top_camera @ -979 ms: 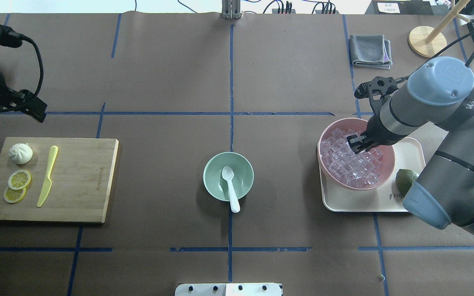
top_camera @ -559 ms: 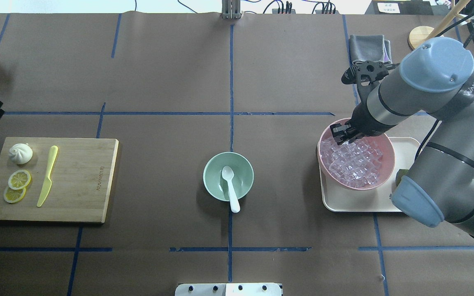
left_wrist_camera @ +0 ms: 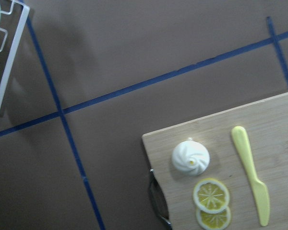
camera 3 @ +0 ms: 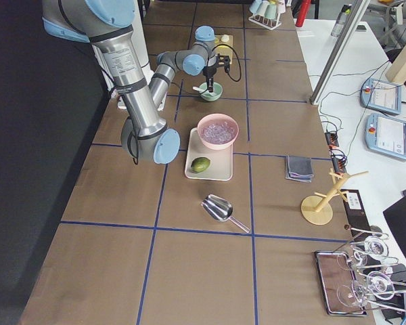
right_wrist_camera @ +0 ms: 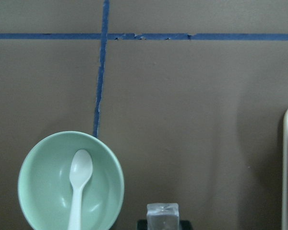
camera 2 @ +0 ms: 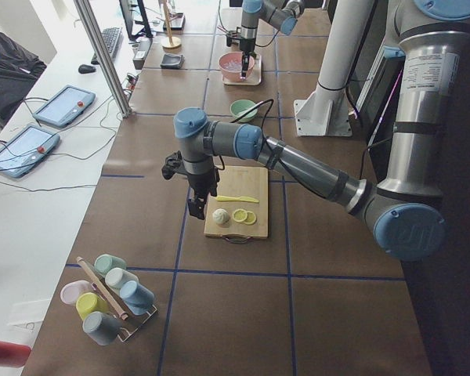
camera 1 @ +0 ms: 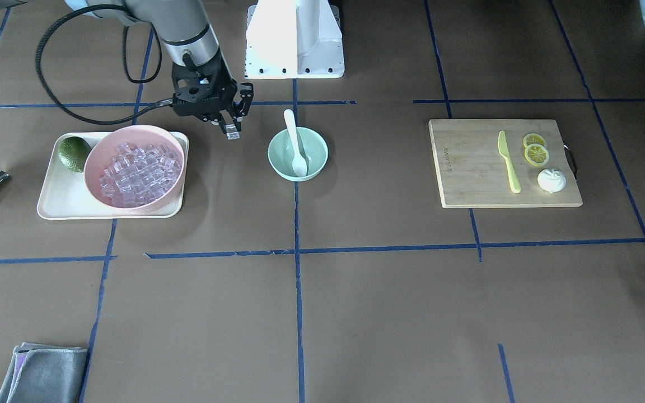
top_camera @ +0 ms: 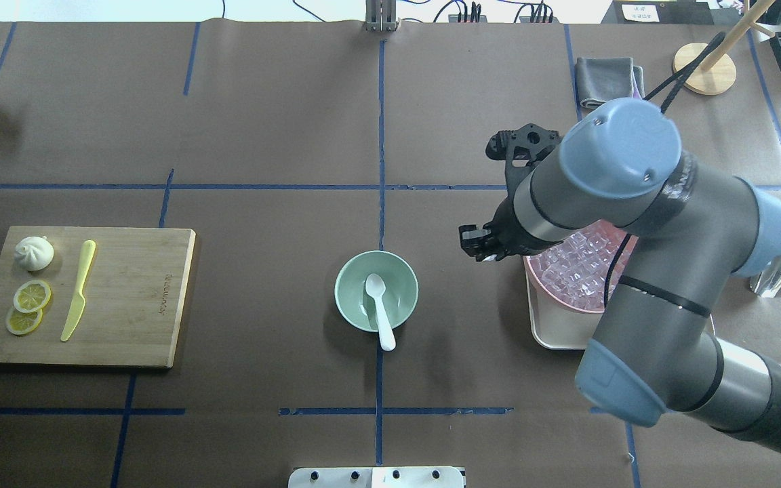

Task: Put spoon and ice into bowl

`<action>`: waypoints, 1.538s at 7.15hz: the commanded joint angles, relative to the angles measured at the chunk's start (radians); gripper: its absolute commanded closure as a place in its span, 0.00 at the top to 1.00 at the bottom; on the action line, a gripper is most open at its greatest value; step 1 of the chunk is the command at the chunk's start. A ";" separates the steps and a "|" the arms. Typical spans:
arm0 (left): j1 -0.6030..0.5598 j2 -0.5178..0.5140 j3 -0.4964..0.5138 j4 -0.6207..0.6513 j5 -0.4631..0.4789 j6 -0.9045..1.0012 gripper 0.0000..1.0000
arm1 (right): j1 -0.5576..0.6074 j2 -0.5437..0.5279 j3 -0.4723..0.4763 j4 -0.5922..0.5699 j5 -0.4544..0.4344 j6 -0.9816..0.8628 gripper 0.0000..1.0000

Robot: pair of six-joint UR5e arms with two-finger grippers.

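The spoon (top_camera: 379, 306) is already lying in the mint-green bowl (top_camera: 344, 271), its scoop down inside and its handle leaning over the rim on the robot's side, so that half of the task looks done and the ice step is the one in hand. The right gripper (camera 1: 232, 130) is pinching a single clear ice cube (camera 1: 233, 134) between its fingertips and is hanging over bare table paper, about midway between the pink bowl (camera 1: 94, 150) holding the heap of ice (camera 1: 136, 170) and the mint-green bowl. In the right wrist view the ice cube (right_wrist_camera: 162, 212) is sitting just beside the mint-green bowl (right_wrist_camera: 32, 158), not over it. The next move likely calls for travelling sideways until the cube is above the bowl's open middle, clear of the spoon, then letting go from low down. The left gripper (camera 2: 195, 207) is hovering by the cutting board (camera 2: 254, 227); it is open.
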 commanded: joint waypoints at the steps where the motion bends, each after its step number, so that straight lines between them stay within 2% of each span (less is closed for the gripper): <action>1: -0.036 0.048 0.044 -0.012 -0.026 0.043 1.00 | -0.071 0.081 -0.074 0.002 -0.078 0.037 0.00; 4: -0.058 0.191 0.089 -0.289 -0.029 0.105 1.00 | -0.073 0.215 -0.218 0.009 -0.083 0.037 0.02; 5: -0.059 0.190 0.099 -0.297 -0.029 0.098 1.00 | -0.073 0.218 -0.227 0.009 -0.083 0.035 0.07; 7: -0.062 0.187 0.116 -0.297 -0.029 0.095 1.00 | -0.073 0.223 -0.223 0.011 -0.083 0.035 0.99; 10: -0.059 0.180 0.133 -0.297 -0.029 0.097 1.00 | -0.050 0.220 -0.206 0.002 -0.074 0.034 1.00; 11: -0.062 0.177 0.153 -0.299 -0.029 0.097 1.00 | -0.009 0.196 -0.168 -0.018 -0.057 0.020 1.00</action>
